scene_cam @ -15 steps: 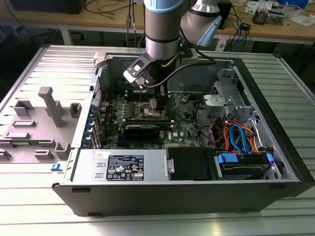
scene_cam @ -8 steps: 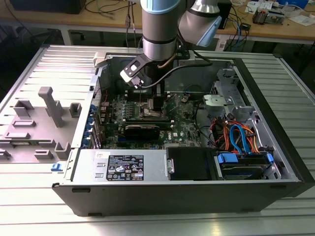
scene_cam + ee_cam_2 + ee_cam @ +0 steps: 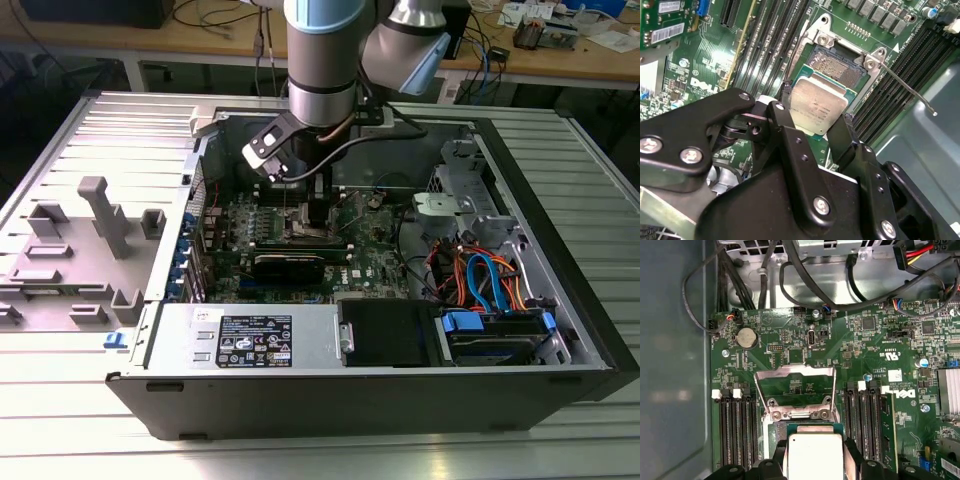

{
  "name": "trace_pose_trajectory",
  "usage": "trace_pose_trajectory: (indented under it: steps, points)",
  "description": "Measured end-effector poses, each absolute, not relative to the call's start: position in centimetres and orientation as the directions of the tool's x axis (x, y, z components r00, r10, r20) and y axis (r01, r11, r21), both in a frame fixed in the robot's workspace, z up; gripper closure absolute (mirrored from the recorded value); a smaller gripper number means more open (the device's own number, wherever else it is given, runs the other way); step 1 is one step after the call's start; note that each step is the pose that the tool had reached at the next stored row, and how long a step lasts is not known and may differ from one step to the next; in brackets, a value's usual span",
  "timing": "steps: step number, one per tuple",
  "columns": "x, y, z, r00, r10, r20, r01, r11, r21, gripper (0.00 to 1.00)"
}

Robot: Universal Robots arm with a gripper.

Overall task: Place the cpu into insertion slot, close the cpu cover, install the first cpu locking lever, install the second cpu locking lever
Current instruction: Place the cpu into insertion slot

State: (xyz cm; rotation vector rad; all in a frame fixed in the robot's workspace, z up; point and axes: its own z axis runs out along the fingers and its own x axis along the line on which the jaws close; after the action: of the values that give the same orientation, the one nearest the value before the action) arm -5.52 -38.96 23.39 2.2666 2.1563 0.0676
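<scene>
Pointing straight down inside case (image 3: 350, 400), gripper (image 3: 318, 215) pinches cpu (image 3: 817, 105) over insertion slot (image 3: 837, 65).

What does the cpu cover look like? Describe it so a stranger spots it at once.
On the green motherboard, look between the two banks of black memory slots. The cpu cover is the silver frame standing open at the insertion slot's edge, the sole part with a big square window.

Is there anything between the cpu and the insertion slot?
Nothing visible. The end effector holds the cpu above the open insertion slot, and the cpu cover is swung up, clear of it.
</scene>
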Motion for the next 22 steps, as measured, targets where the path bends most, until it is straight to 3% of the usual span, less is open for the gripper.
trace_pose_trajectory:
  steps: [22]
  points:
    - [-6.2, -38.2, 21.7, 0.012, 1.0, 0.02, 0.999, -0.012, 0.039, 0.46]
